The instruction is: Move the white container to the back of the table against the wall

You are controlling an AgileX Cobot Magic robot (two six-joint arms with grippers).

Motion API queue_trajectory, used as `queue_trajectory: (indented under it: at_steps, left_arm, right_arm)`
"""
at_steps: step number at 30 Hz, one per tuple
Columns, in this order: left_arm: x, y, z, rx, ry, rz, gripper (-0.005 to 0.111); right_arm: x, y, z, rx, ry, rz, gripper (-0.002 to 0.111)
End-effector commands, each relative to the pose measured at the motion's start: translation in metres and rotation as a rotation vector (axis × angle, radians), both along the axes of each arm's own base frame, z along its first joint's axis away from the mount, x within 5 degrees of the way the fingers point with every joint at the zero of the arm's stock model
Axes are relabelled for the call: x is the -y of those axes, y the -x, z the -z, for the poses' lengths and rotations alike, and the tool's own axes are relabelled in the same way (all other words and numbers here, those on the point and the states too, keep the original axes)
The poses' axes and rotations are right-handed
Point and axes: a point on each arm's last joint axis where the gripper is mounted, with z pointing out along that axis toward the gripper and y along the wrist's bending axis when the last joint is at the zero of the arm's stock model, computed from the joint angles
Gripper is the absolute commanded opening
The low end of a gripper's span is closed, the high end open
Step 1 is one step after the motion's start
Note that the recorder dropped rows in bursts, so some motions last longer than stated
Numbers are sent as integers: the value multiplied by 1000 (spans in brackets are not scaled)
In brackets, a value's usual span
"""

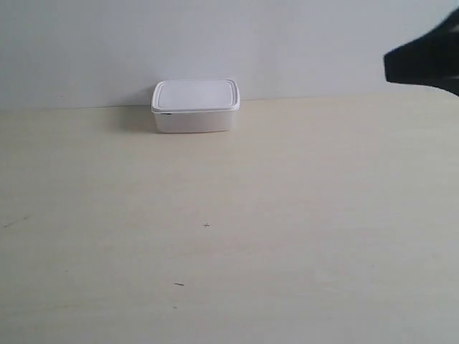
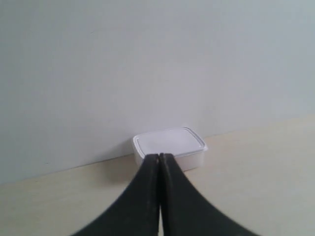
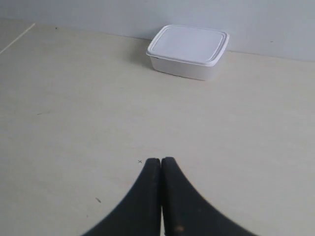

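A white container [image 1: 195,105] sits at the surface's [image 1: 287,215] back edge beside the wall [image 1: 287,43] — wide open surface lies before it. The left pincer [image 2: 159,156] and right pincer [image 3: 160,160], both well apart from it, are closed, gripping nothing.

Robot lab test bench is indicated. A wide pale table [image 1: 323,215] with faint wood grain is set against a plain grey-white wall [image 1: 287,43]. A small cross mark [image 1: 206,225] is drawn on the tabletop. One white container [image 1: 195,105] is placed by the wall. A dark arm [image 1: 427,61] is seen at the exterior view's right; the black left gripper [image 2: 159,156] and right gripper [image 3: 161,160] are shown in the wrist views.
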Motion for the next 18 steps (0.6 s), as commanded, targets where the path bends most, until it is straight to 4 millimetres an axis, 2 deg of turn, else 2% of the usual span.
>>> queue_trajectory:
  at_steps: [1, 4, 7, 9, 12, 14, 18]
  left_arm:
    - [-4, 53, 13, 66, 8, 47, 0]
    - [-7, 85, 23, 127, 7, 79, 0]
    - [-5, 100, 36, 80, -4, 120, 0]
    - [-6, 102, 41, 74, -12, 120, 0]
    - [-9, 98, 42, 129, -32, 78, 0]
    - [-10, 94, 44, 180, -16, 51, 0]
    - [-11, 92, 48, 186, -15, 43, 0]
  right_arm:
    - [20, 43, 14, 48, -44, 20, 0]
    - [34, 75, 28, 78, -54, 10, 0]
    - [41, 92, 39, 80, -47, 3, 0]
    - [45, 99, 48, 86, -41, 3, 0]
    - [49, 103, 60, 132, -48, 20, 0]
    - [48, 96, 68, 183, -76, 48, 0]
    - [49, 89, 70, 284, -125, 88, 0]
